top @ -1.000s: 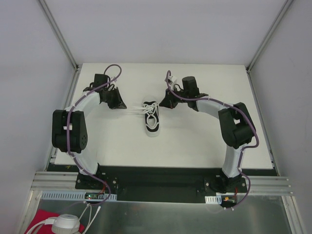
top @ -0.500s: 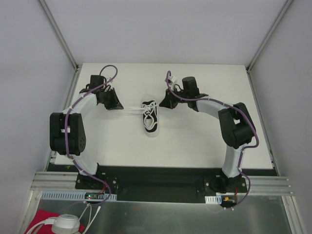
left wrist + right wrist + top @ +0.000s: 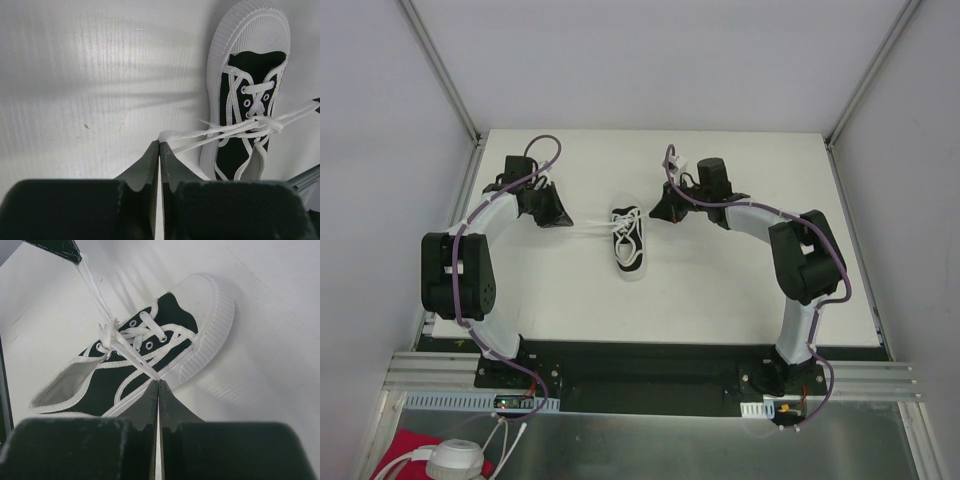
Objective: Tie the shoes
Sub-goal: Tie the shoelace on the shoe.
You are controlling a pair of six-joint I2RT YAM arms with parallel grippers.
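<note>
left hand (image 3: 159,145) pinching lace (image 3: 220,131), right hand (image 3: 158,383) likewise

Diffuse overhead light, bright and even across the white table (image 3: 720,290). Left wrist view: broad, soft-edged shadow bands cross the table, and the left gripper's fingers (image 3: 145,170) at the near edge are dark and blurred. Right wrist view: sneaker (image 3: 175,315) sharp, white laces (image 3: 120,345) low in contrast against the table.

A white table (image 3: 720,290) with a finely ribbed top carries a small black sneaker (image 3: 630,247) near the table's middle. It stands on its white sole, toe toward the table's far edge, heel toward the near edge. Its white laces (image 3: 240,127) cross above the tongue.
</note>
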